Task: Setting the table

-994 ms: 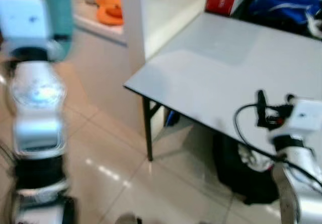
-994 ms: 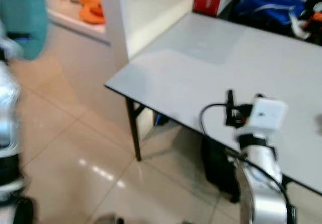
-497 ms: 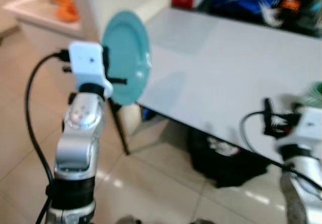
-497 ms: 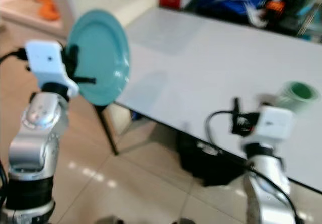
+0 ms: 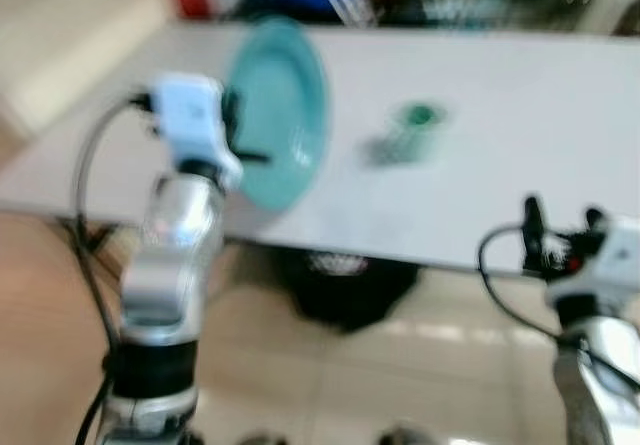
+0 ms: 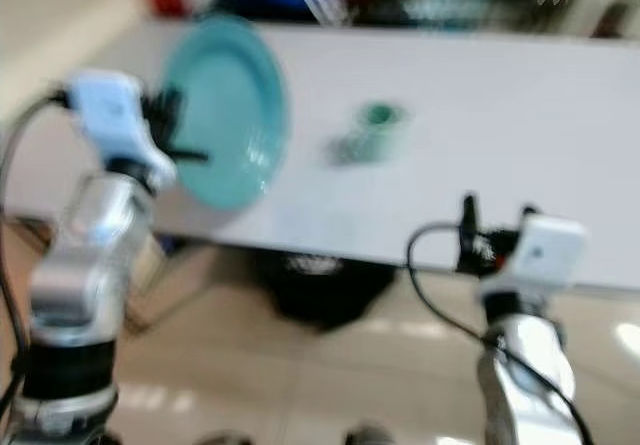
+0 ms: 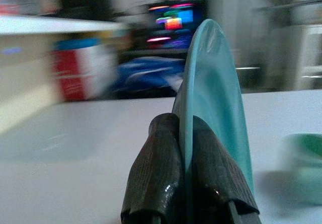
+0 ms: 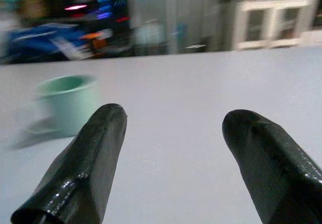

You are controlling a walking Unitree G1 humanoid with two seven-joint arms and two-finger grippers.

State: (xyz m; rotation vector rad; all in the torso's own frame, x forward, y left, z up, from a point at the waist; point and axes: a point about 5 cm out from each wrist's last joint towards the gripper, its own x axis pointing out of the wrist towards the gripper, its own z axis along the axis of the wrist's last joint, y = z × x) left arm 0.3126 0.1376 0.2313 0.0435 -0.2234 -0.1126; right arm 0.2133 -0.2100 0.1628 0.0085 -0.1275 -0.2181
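The left gripper [image 7: 186, 178] pinches the blue plate [image 5: 285, 115] standing on its edge over the white table, while the right gripper [image 8: 181, 163] is spread and holds nothing.

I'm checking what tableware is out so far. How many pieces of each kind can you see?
Plates: 1, teal plate, held on edge in the left gripper.
Cups: 1, green cup, standing on the white table.
Total: 2
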